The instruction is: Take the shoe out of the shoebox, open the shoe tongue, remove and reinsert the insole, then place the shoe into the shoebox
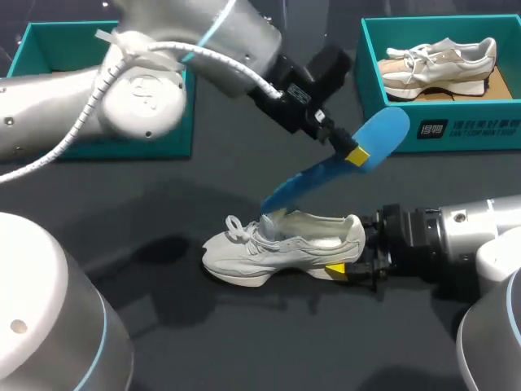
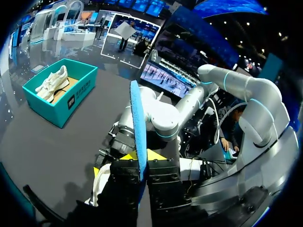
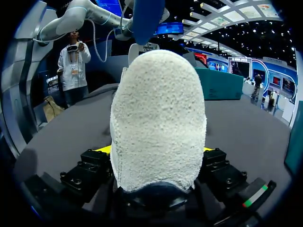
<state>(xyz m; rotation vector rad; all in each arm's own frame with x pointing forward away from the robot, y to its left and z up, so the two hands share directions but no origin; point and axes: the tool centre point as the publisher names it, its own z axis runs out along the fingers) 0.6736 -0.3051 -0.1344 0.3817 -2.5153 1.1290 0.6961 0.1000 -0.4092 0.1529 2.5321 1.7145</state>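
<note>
left gripper [image 1: 352, 153] pinching blue insole [image 1: 326, 173] by its heel end, insole toe hanging above white shoe [image 1: 285, 244] on table [image 1: 122, 244], right gripper [image 1: 356, 254] clamped on shoe heel, shoebox [image 1: 370, 77] behind holds second shoe [image 1: 440, 61], teal box [image 1: 49, 37] contents hidden

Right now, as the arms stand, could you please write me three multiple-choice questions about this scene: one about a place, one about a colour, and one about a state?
1. The beige sneaker lies
A. in the teal shoebox
B. on the table
C. in a gripper

2. The insole is
A. white
B. blue
C. yellow

3. The right gripper is
A. open above the table
B. shut on the insole
C. shut on the white sneaker

Answers:
1 A, it rests inside the box walls.
2 B, its whole surface shows blue.
3 C, both fingers press the heel from two sides.
</note>
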